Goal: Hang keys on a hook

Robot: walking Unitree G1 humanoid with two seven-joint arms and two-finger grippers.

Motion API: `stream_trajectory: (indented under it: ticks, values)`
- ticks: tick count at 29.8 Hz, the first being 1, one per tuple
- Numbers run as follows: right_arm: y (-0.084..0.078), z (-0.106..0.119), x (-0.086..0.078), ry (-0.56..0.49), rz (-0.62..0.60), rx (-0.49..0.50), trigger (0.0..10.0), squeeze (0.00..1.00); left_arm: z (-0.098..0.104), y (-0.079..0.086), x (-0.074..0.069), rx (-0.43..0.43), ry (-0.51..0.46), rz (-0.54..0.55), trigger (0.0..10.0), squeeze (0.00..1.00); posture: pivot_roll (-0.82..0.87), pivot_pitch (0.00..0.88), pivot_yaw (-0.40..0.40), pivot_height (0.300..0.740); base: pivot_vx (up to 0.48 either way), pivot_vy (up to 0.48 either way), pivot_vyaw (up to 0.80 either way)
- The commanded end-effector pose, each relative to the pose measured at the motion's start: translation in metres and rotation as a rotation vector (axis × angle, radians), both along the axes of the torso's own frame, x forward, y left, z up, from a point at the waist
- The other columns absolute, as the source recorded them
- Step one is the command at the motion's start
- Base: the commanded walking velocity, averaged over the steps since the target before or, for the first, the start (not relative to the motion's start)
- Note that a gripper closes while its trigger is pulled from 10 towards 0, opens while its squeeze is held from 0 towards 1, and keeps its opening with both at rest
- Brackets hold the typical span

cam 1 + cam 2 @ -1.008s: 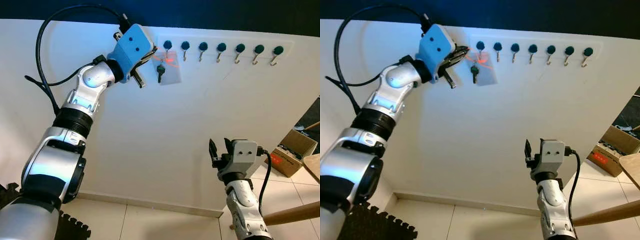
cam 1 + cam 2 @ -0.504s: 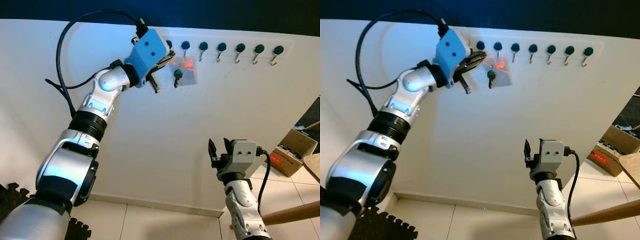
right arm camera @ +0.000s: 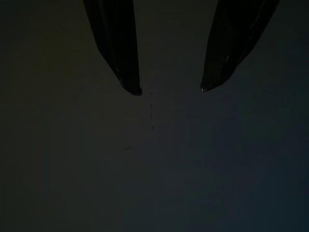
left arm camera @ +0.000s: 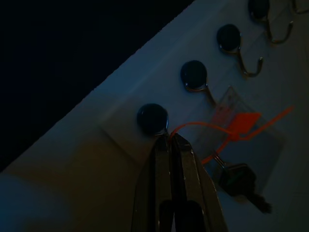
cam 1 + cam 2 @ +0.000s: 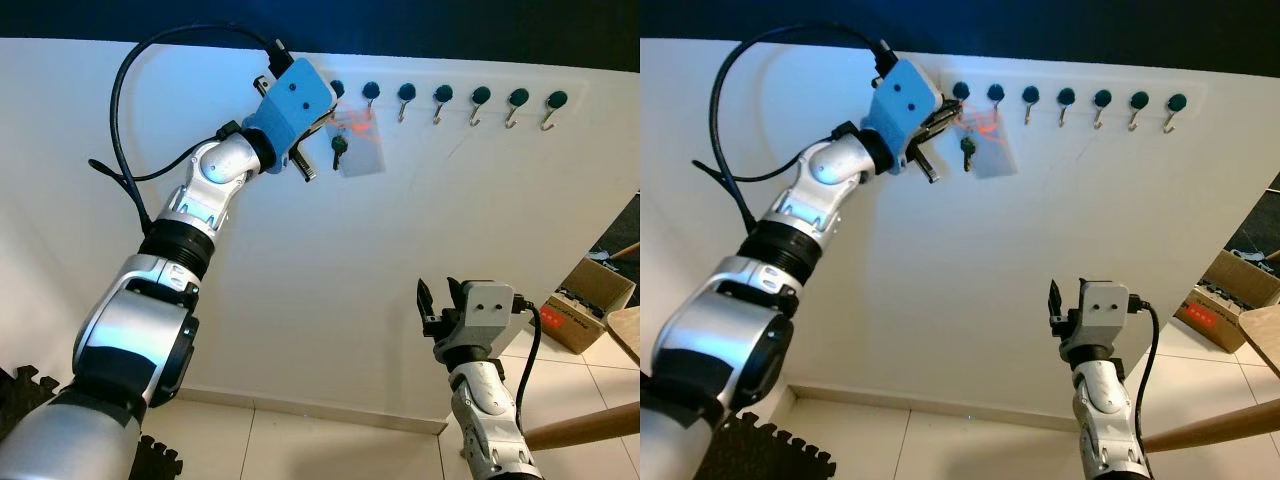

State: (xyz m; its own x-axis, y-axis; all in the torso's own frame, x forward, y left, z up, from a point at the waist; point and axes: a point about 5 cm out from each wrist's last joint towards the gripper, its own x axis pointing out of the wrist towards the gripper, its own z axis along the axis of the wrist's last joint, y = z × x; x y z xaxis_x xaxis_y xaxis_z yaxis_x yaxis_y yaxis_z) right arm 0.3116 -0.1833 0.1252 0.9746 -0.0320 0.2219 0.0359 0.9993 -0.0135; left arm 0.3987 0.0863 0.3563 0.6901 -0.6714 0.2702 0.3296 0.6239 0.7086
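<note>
A row of several dark-capped hooks (image 5: 442, 94) runs along the top of the white wall. My left gripper (image 5: 323, 118) is raised just below the leftmost hook (image 4: 152, 118), shut on the thin orange loop (image 4: 193, 126) of the keys. A dark key (image 5: 338, 152) and a clear tag (image 5: 360, 152) dangle from that loop, against the wall under the first two hooks. In the left wrist view the fingertips (image 4: 179, 140) nearly touch the leftmost hook's cap. My right gripper (image 5: 440, 297) is held low at the right, open and holding nothing, facing the bare wall.
A cardboard box (image 5: 590, 300) sits on the tiled floor at the far right, with a wooden pole (image 5: 585, 428) slanting in below it. A black foam mat (image 5: 20, 385) lies at the lower left. A dark band runs above the hook row.
A second ago the left gripper was further left; it swung right under the second hook, then came back a little left to the first hook, keys still held. The right arm has stayed put.
</note>
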Motion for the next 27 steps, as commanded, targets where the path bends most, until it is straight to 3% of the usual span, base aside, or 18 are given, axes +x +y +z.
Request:
stream_trajectory:
  ticks: [1,15,16,18,19,22,24,25,26,27]
  values:
    - [0.001,-0.003,-0.003,0.015,-0.004,0.006,10.0,0.00,0.004,0.002,0.002,0.016,-0.001,0.027,10.0,0.00,0.10,0.150,0.038,0.740,0.000,0.000,0.00]
    - [0.001,-0.003,-0.003,0.013,-0.005,0.007,10.0,0.00,-0.017,0.000,0.004,0.120,0.058,0.011,10.0,0.00,0.10,0.151,0.038,0.740,0.000,0.000,0.00]
    - [0.001,-0.003,-0.003,0.014,-0.006,0.006,10.0,0.00,-0.018,0.000,0.003,0.119,0.061,0.001,10.0,0.24,0.10,0.151,0.038,0.740,0.000,0.000,0.00]
    - [0.001,-0.003,-0.003,0.014,-0.006,0.006,10.0,0.00,-0.018,0.000,0.003,0.117,0.063,-0.006,10.0,0.24,0.10,0.150,0.037,0.740,0.000,0.000,0.00]
    - [0.001,-0.003,-0.003,0.014,-0.006,0.006,10.0,0.00,-0.017,0.000,0.002,0.104,0.065,-0.009,10.0,1.00,0.10,0.150,0.037,0.740,0.000,0.000,0.00]
    - [0.001,-0.003,-0.003,0.014,-0.005,0.006,10.0,0.00,-0.014,0.001,0.002,0.072,0.062,-0.016,10.0,1.00,0.10,0.150,0.037,0.740,0.000,0.000,0.00]
    - [0.001,-0.002,-0.002,0.013,-0.004,0.005,10.0,0.00,-0.008,0.001,-0.001,-0.009,0.074,-0.051,10.0,1.00,0.10,0.150,0.037,0.740,0.000,0.000,0.00]
    - [0.001,-0.002,-0.002,0.013,-0.004,0.005,10.0,0.00,-0.005,0.001,-0.002,-0.068,0.091,-0.084,10.0,0.00,0.10,0.150,0.037,0.740,0.000,0.000,0.00]
    - [0.001,-0.002,-0.002,0.013,-0.004,0.005,10.0,0.00,-0.005,0.001,-0.002,-0.068,0.091,-0.084,10.0,0.00,0.10,0.150,0.037,0.740,0.000,0.000,0.00]
    - [0.000,-0.002,-0.002,0.013,-0.005,0.005,10.0,0.00,-0.002,0.004,-0.007,-0.182,0.139,-0.168,10.0,0.00,0.09,0.141,0.034,0.740,0.000,0.000,0.00]
